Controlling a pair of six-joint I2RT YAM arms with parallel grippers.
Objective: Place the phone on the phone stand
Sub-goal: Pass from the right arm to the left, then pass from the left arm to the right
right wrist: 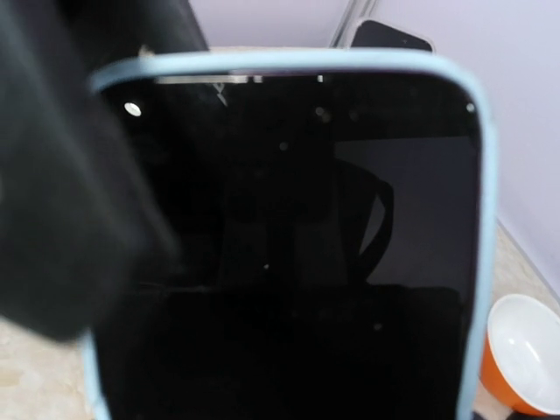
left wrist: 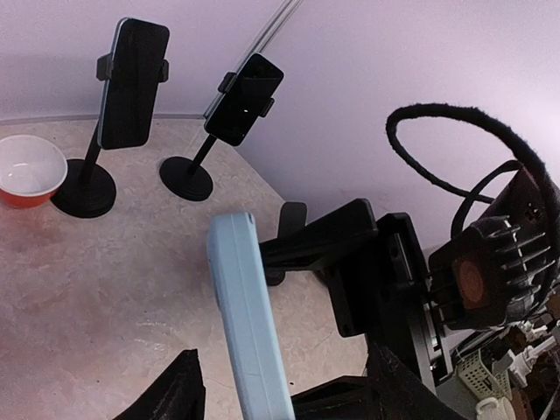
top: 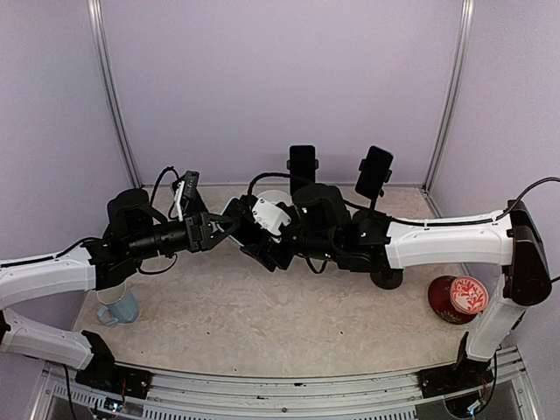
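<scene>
Phone is jammed right up against the right wrist camera: dark screen, pale blue case, filling nearly the whole shot. One blurry black finger covers its left side. A white-and-orange bowl peeks in at the bottom right.

Left wrist view makes more sense of it. You see the phone edge-on, roughly upright, up in the air over the tabletop. It's clamped by the right gripper, which comes in from the right. The left gripper has a finger on either side of the phone, partly spread. There's a clear gap on the left, so it's not gripping. Further back is a stand carrying a second phone, with the bowl just beside its base. Another stand carries a third phone.

Top view: both arms meet over the middle, and I think the phone is mostly hidden between them. A blue mug sits near left and a red round thing near right.
</scene>
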